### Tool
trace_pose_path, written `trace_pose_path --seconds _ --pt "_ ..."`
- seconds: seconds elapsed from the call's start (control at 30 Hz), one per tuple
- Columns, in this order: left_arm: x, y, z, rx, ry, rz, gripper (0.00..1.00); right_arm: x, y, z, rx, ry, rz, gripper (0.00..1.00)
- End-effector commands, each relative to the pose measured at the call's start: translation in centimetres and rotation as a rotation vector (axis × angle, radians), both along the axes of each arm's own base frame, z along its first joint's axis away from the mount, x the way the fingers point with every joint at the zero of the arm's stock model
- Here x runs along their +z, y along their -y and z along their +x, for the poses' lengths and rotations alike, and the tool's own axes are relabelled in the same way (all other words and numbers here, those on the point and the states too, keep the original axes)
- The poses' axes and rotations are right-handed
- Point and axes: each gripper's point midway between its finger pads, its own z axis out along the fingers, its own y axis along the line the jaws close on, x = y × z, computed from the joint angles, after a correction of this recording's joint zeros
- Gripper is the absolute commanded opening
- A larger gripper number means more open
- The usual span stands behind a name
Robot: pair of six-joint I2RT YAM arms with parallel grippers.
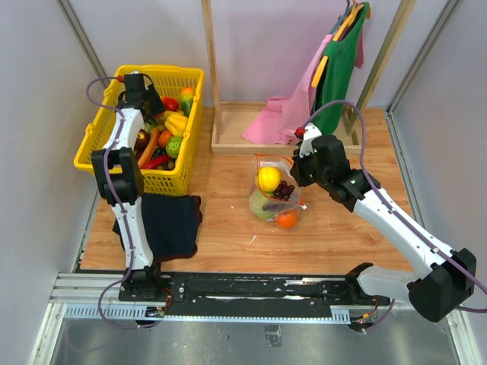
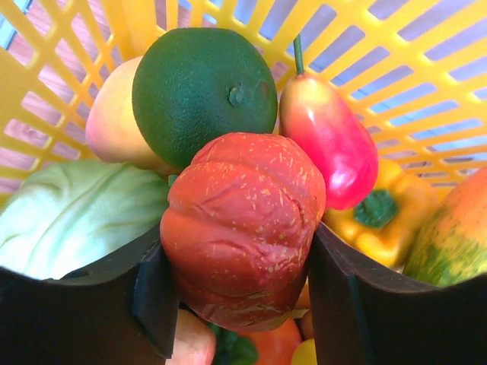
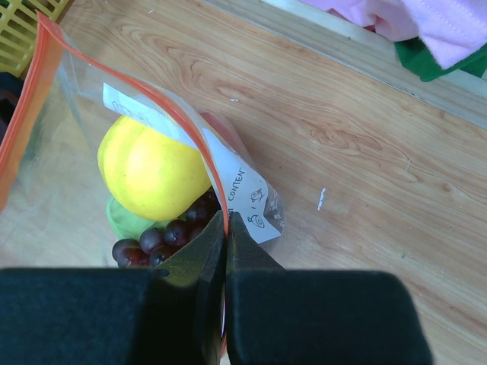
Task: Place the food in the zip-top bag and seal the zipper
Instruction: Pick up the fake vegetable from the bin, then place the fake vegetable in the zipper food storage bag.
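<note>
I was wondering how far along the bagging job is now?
Done: a yellow fruit, grapes and an orange lie in the zip-top bag. In hand: the right gripper pinches the bag's mouth, while the left gripper grips a red ridged fruit in the yellow basket. Remaining: move it and the other basket food over, then seal the open zipper.

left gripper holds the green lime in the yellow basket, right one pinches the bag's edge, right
No: the left gripper holds the red tomato, not the green lime behind it, as the left wrist view shows. The yellow basket and right gripper pinching the bag's edge are correct.
</note>
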Motion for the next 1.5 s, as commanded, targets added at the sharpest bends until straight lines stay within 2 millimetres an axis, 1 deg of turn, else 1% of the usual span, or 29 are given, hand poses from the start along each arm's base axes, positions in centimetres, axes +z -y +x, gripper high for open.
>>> trace_pose_path --seconds 0.0,0.1,0.13,0.17,0.2,0.23,0.33,0.53,0.6,0.63,0.67,0.7,0.8,0.97,1.03,1.1,1.2,1.43,1.47 --pt "5.1 -0.5 -1.1 -0.004 0.086 0.039 0.45 -0.2 0.3 0.3 -0.001 0.005 -0.004 0.01" --pt "6.8 -0.1 -2.2 -0.020 0.101 0.040 0.43 -0.1 0.3 0.2 0.003 0.006 0.002 0.01" --pt "7.7 0.1 -2.7 -0.027 0.113 0.038 0.43 0.0 0.2 0.2 0.005 0.007 0.004 0.01" --pt "8.3 0.4 -3.2 -0.035 0.121 0.034 0.41 0.1 0.2 0.2 0.006 0.008 0.008 0.01" --pt "8.9 0.6 -3.6 -0.044 0.130 0.028 0.36 0.1 0.2 0.2 0.007 0.009 0.009 0.01" --pt "9.5 0.9 -4.1 -0.056 0.140 0.023 0.35 0.2 0.1 0.2 0.009 0.009 0.013 0.01" --pt "11.0 1.8 -5.4 -0.082 0.155 0.009 0.34 0.3 0.0 0.0 0.015 0.011 0.021 0.01" --pt "12.3 3.8 -8.4 -0.133 0.125 -0.018 0.33 0.8 -0.3 -0.2 0.030 0.015 0.044 0.01" --pt "12.8 5.1 -9.6 -0.164 0.120 -0.028 0.33 0.9 -0.4 -0.3 0.032 0.015 0.051 0.01" --pt "13.4 5.8 -10.3 -0.188 0.125 -0.031 0.33 0.8 -0.5 -0.3 0.036 0.013 0.055 0.01" --pt "13.4 6.7 -10.8 -0.209 0.119 -0.035 0.33 0.9 -0.6 -0.4 0.040 0.012 0.060 0.01" --pt "14.0 7.7 -11.5 -0.234 0.127 -0.037 0.33 0.9 -0.7 -0.4 0.044 0.011 0.064 0.01" --pt "15.3 10.4 -13.5 -0.301 0.140 -0.040 0.33 1.0 -0.9 -0.7 0.053 0.007 0.077 0.01" --pt "17.2 16.4 -17.4 -0.462 0.192 -0.048 0.33 1.3 -0.9 -1.0 0.055 0.015 0.096 0.01" --pt "17.6 18.8 -19.1 -0.527 0.211 -0.045 0.33 1.6 -1.1 -1.1 0.063 0.017 0.108 0.01" --pt "17.5 21.0 -20.8 -0.593 0.220 -0.044 0.33 1.8 -1.2 -1.3 0.069 0.019 0.119 0.01" --pt "17.7 23.9 -23.1 -0.671 0.240 -0.054 0.33 2.2 -1.3 -1.5 0.074 0.026 0.137 0.01" --pt "18.9 30.4 -28.2 -0.875 0.338 -0.072 0.33 2.9 -1.7 -1.7 0.089 0.032 0.158 0.01" --pt "19.0 31.8 -29.2 -0.920 0.350 -0.074 0.34 2.9 -1.7 -1.7 0.092 0.029 0.163 0.01"
